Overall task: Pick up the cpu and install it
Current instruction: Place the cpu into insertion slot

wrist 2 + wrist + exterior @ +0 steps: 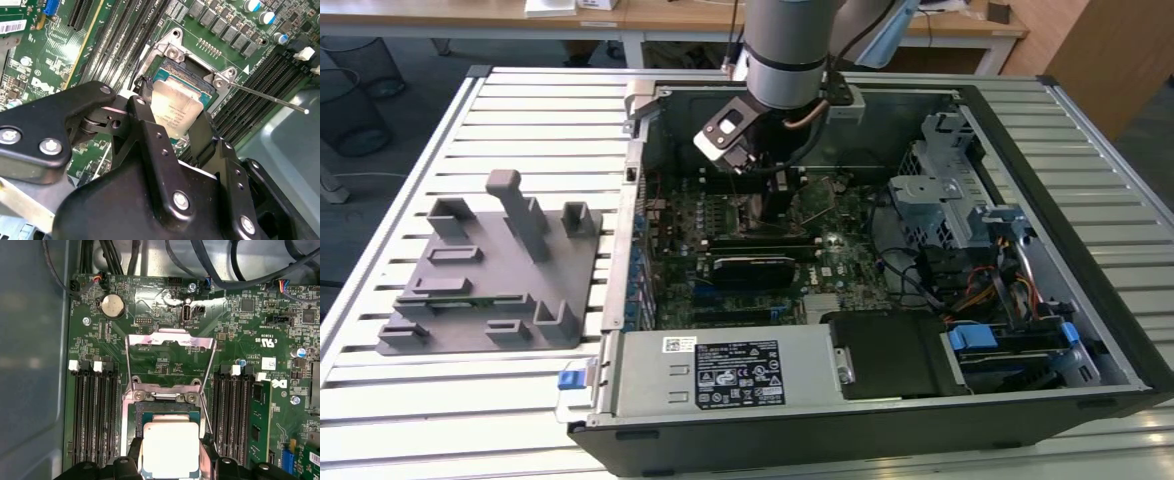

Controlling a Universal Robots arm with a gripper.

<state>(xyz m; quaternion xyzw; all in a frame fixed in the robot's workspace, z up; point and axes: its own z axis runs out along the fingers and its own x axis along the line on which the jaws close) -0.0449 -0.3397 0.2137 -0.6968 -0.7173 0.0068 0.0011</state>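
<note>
The arm is reaching down into the open computer case lying on the slatted table, and the gripper is hanging low over the green board near the back of the case. In both wrist views the jaws are closing on the chip – one black finger is pressing each of two opposite edges, and the silvery lid is showing between them. The chip is sitting right over the socket, overlapping its teal rim; from here I cannot tell whether it is touching the contacts or hovering just above them. The metal hold-down frame is standing flipped open behind the socket, and the thin lever is sticking out to one side, so nothing is blocking the seat. I am judging that the picking up is done and the installing is the step in hand, at the point of placing. The placing is calling for care, I think – the chip's edges need to be square with the socket rim and its corner matched to the marked corner, and it should settle flat under no force, since a tilted or shifted landing could harm the contacts beneath. In the second wrist view the chip is looking slightly tilted against the socket, though the camera angle may be causing that. The grey parts holder is lying well apart on the table, at the exterior view's left.
</note>
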